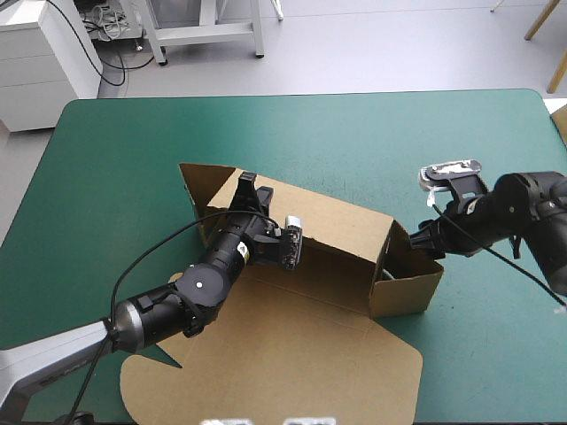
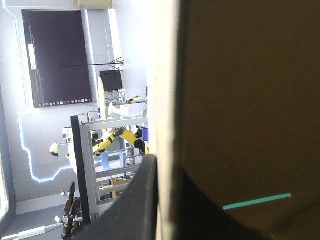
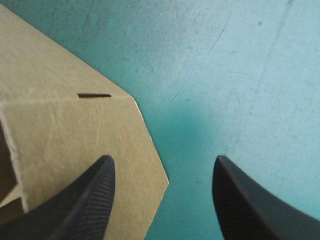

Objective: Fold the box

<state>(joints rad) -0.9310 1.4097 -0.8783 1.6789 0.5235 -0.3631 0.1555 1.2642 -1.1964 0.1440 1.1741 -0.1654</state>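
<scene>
The brown box (image 1: 341,228) lies mid-table with its far wall and right end wall raised and its lid (image 1: 292,354) flat toward the front edge. My left gripper (image 1: 248,189) is at the left part of the far wall. In the left wrist view its black fingers (image 2: 137,210) are all but shut on the wall's board (image 2: 240,100), which runs edge-on between them. My right gripper (image 1: 418,241) is at the box's right end. In the right wrist view it (image 3: 163,161) stands open, one finger over a brown flap (image 3: 75,130), the other over the bare cover.
Teal-green cover (image 1: 133,159) lies bare around the box on the left, far and right sides. The lid's rounded edge reaches close to the table's front edge. Beside the flap, the cover (image 3: 225,75) is bare.
</scene>
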